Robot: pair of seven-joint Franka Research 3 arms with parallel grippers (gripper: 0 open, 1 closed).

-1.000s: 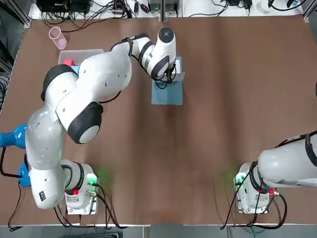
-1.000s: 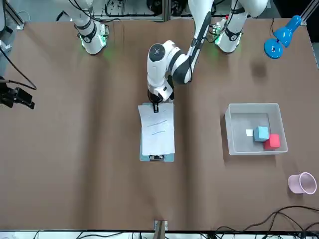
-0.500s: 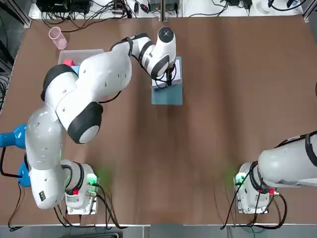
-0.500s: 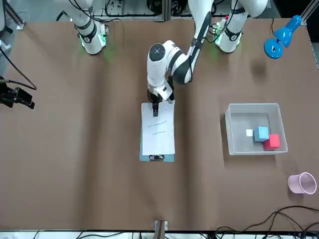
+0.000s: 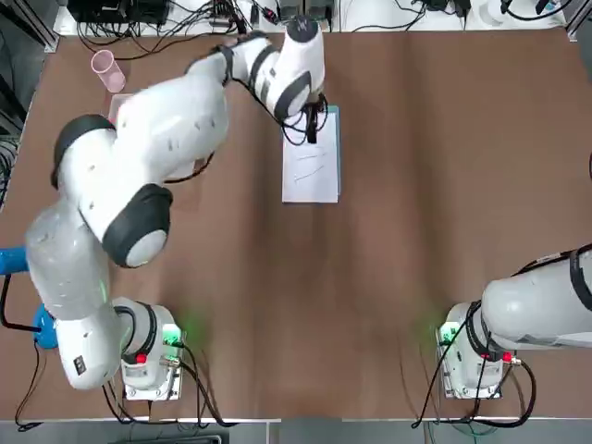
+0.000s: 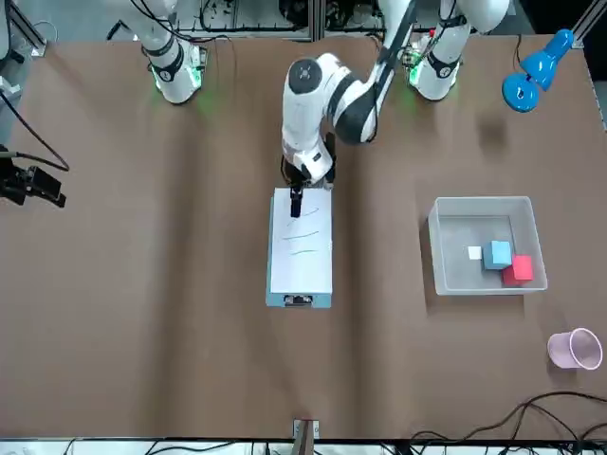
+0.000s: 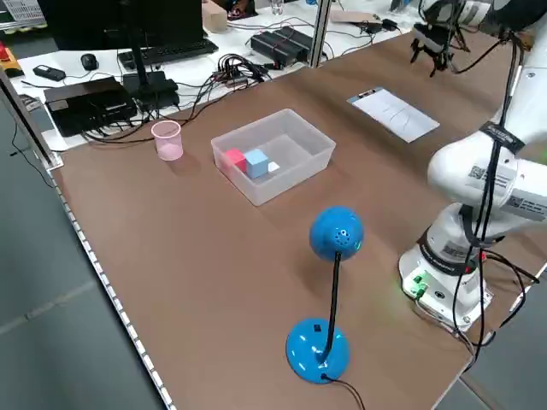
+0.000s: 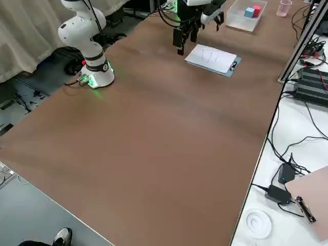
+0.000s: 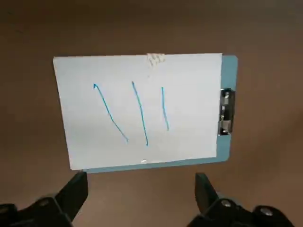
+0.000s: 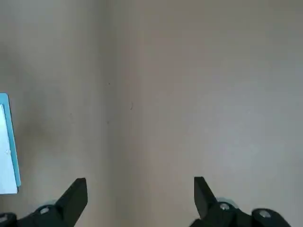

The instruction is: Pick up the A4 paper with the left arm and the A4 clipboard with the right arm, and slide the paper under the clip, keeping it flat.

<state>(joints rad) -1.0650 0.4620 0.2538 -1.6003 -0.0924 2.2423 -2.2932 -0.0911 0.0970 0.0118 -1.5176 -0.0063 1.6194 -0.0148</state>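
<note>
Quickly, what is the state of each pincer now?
Left pincer: open, holding nothing, above the A4 paper.
Right pincer: open, empty.

You see the A4 paper (image 9: 137, 109) lying flat on the A4 clipboard (image 9: 228, 75), a white sheet with three thin blue pen strokes. It covers nearly the whole light-blue board (only a narrow blue strip shows along one long side and at the clip end). The clip (image 9: 226, 118), small and silver-dark, sits at the middle of one short edge, just beyond the paper's edge. Both rest on the brown table.
</note>
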